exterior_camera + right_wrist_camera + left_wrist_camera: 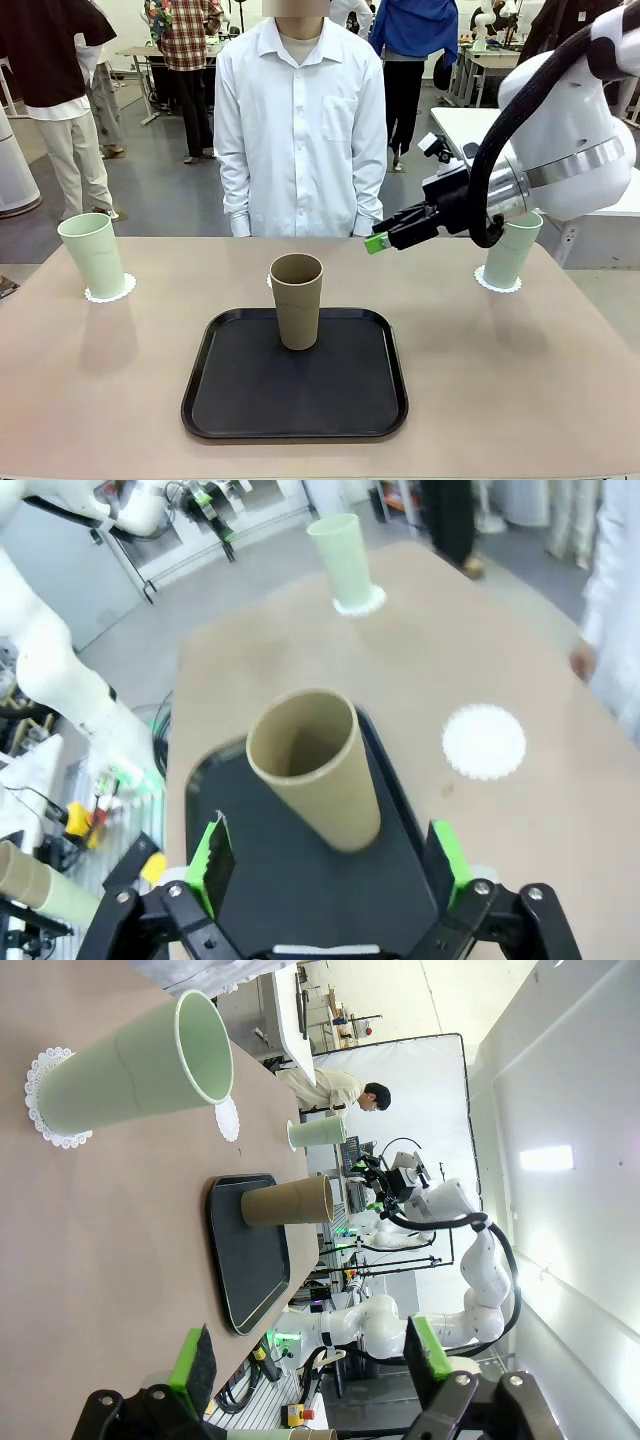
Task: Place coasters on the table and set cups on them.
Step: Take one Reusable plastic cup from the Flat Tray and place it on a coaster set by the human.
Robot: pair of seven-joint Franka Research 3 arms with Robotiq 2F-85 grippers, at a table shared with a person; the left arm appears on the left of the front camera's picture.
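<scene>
Your right gripper hangs open above the table's far right side; your left gripper looks open too.

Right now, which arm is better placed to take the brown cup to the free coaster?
The right. Its open gripper already points at the brown cup on the tray, with the free coaster close beyond.

Front view faces across table, right wrist view above, both sharing brown cup
</scene>
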